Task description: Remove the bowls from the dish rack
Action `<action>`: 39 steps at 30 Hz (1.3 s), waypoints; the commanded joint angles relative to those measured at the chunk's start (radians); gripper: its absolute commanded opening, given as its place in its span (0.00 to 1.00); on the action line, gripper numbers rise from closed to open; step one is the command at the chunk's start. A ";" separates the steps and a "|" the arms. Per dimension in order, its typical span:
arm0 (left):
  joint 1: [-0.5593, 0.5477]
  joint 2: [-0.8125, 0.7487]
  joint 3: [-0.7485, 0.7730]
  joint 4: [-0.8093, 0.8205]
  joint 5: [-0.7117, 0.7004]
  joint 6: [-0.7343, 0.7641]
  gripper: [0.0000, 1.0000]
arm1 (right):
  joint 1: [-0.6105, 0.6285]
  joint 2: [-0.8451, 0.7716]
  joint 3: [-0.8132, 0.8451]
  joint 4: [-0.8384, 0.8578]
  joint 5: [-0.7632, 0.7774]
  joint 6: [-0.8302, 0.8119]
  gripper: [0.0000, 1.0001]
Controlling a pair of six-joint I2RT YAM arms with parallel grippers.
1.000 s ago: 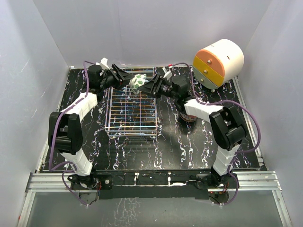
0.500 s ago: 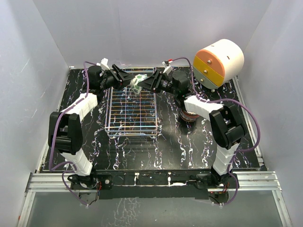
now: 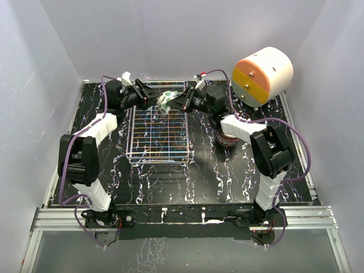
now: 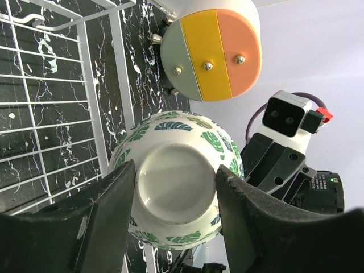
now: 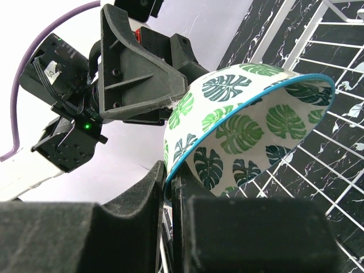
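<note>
Over the rack's far edge: leaf-print bowl [image 3: 165, 101], lifted off the wires and tipped on its side, held between both tools.
Bowl, left wrist view: white foot ring faces the camera; green leaves cover the outside.
Bowl, right wrist view: the inside faces the camera, printed with the same leaves, with a blue line along the rim.
Left tool [image 3: 153, 96]: about half spread, one finger [image 4: 108, 219] on each side of the bowl's base, gripping the outside wall.
Right tool [image 3: 174, 103]: closed to a narrow pinch on the bowl's rim, one finger [image 5: 139, 190] outside the wall and the other inside.
Tool relation: the two meet from opposite sides, left from the left and right from the right, with the bowl between them.
Rack [image 3: 159, 149]: silver wire basket at the counter's middle, left of the right arm.
Bowl stack [image 3: 227, 140]: dark patterned bowls on the counter [image 3: 216, 176] just right of the rack, partly hidden under the right forearm; number cannot be told.
Drawer unit [image 3: 263, 74]: white cylinder with an orange and yellow face, at the far right corner, well apart from the rack.
</note>
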 commanded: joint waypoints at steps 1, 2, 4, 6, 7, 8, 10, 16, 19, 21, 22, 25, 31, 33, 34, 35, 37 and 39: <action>0.005 -0.068 0.021 0.039 0.051 -0.017 0.41 | -0.009 -0.001 0.043 0.069 -0.039 -0.030 0.08; 0.005 -0.069 0.021 0.036 0.052 -0.015 0.42 | -0.010 -0.001 0.041 0.072 -0.042 -0.033 0.08; 0.006 -0.071 0.022 0.026 0.053 -0.009 0.46 | -0.012 -0.004 0.043 0.075 -0.054 -0.042 0.08; 0.005 -0.070 0.019 0.023 0.053 -0.006 0.53 | -0.013 -0.011 0.047 0.072 -0.064 -0.054 0.08; 0.005 -0.072 0.017 0.025 0.054 -0.008 0.61 | -0.013 -0.014 0.051 0.064 -0.067 -0.062 0.08; 0.005 -0.071 0.014 0.032 0.059 -0.015 0.69 | -0.013 -0.020 0.058 0.051 -0.068 -0.070 0.08; 0.005 -0.069 0.005 0.060 0.075 -0.040 0.79 | -0.014 -0.033 0.078 0.015 -0.077 -0.100 0.08; 0.008 -0.110 -0.002 -0.003 0.039 0.015 0.97 | -0.020 -0.095 0.097 -0.098 -0.079 -0.191 0.08; 0.011 -0.146 0.008 -0.119 -0.033 0.125 0.97 | -0.022 -0.154 0.113 -0.198 -0.067 -0.254 0.08; 0.011 -0.172 0.015 -0.198 -0.098 0.207 0.97 | -0.024 -0.198 0.130 -0.297 -0.041 -0.315 0.08; 0.011 -0.189 0.018 -0.233 -0.142 0.242 0.97 | -0.025 -0.219 0.144 -0.360 -0.023 -0.349 0.08; 0.011 -0.220 0.023 -0.305 -0.219 0.334 0.97 | -0.030 -0.270 0.203 -0.577 0.047 -0.469 0.08; 0.011 -0.236 0.030 -0.364 -0.258 0.412 0.97 | -0.067 -0.379 0.234 -0.881 0.181 -0.658 0.08; 0.011 -0.234 0.022 -0.376 -0.261 0.422 0.97 | -0.091 -0.433 0.216 -0.963 0.241 -0.702 0.08; 0.011 -0.233 0.014 -0.375 -0.262 0.424 0.97 | -0.106 -0.455 0.208 -1.001 0.270 -0.718 0.08; 0.011 -0.229 0.008 -0.374 -0.260 0.424 0.97 | -0.118 -0.474 0.203 -1.043 0.299 -0.734 0.07; 0.010 -0.215 0.005 -0.374 -0.246 0.422 0.97 | -0.126 -0.508 0.212 -1.140 0.379 -0.754 0.08; 0.011 -0.200 0.008 -0.377 -0.232 0.422 0.97 | -0.126 -0.541 0.228 -1.244 0.448 -0.767 0.08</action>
